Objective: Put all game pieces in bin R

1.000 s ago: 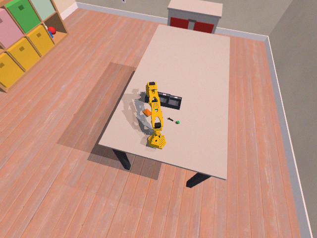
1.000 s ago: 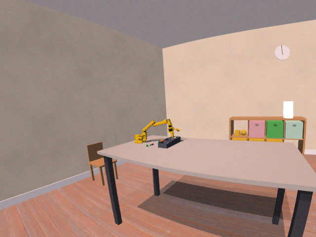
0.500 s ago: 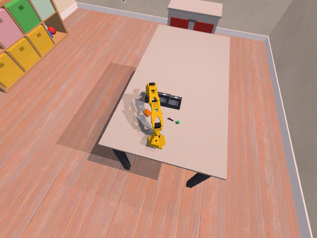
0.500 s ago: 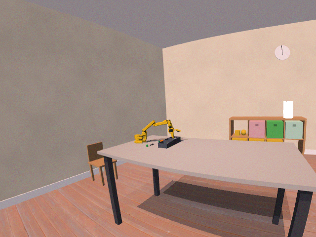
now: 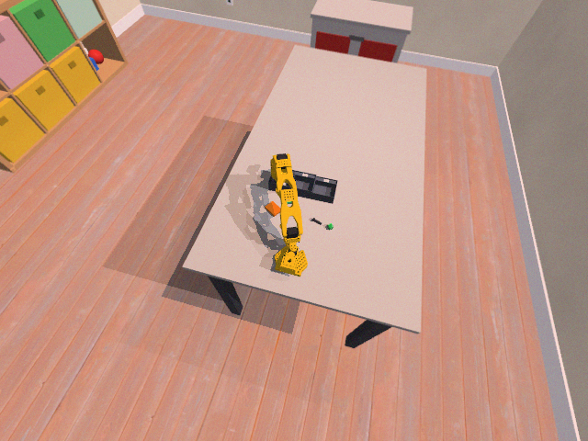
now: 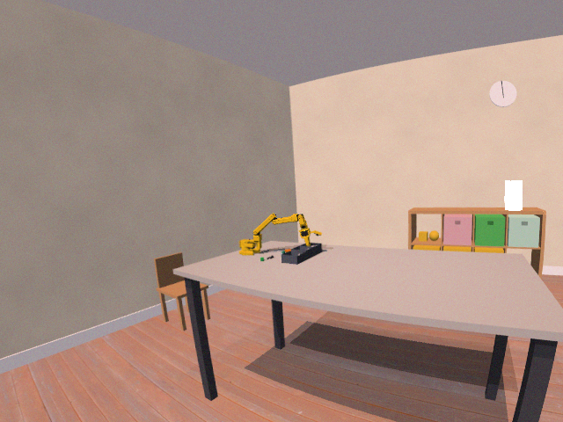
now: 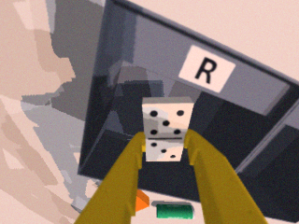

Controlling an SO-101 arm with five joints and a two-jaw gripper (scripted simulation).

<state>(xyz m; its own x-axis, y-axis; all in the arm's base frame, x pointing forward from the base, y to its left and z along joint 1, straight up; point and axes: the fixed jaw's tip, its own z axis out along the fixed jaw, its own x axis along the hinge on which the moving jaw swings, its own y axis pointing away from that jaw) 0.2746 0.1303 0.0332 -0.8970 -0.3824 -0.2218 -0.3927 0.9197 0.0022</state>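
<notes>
In the wrist view my gripper (image 7: 163, 145) is shut on a white domino (image 7: 165, 128) with black dots and holds it above the dark bin marked R. The white R label (image 7: 206, 69) is on the bin's far wall. In the top view my yellow arm (image 5: 287, 209) reaches over the left end of the dark bin row (image 5: 309, 185). An orange block (image 5: 272, 208) lies on the table beside the arm. A green piece (image 5: 328, 226) and a small dark piece (image 5: 315, 220) lie to the right of the arm. A green cylinder (image 7: 174, 211) and an orange corner (image 7: 141, 201) show below my fingers.
The bin row has a second compartment to the right of R (image 5: 325, 188). The table's left edge (image 5: 222, 189) is near the arm. A shelf with coloured boxes (image 5: 42, 71) stands on the floor far left. A chair (image 6: 175, 283) stands by the table.
</notes>
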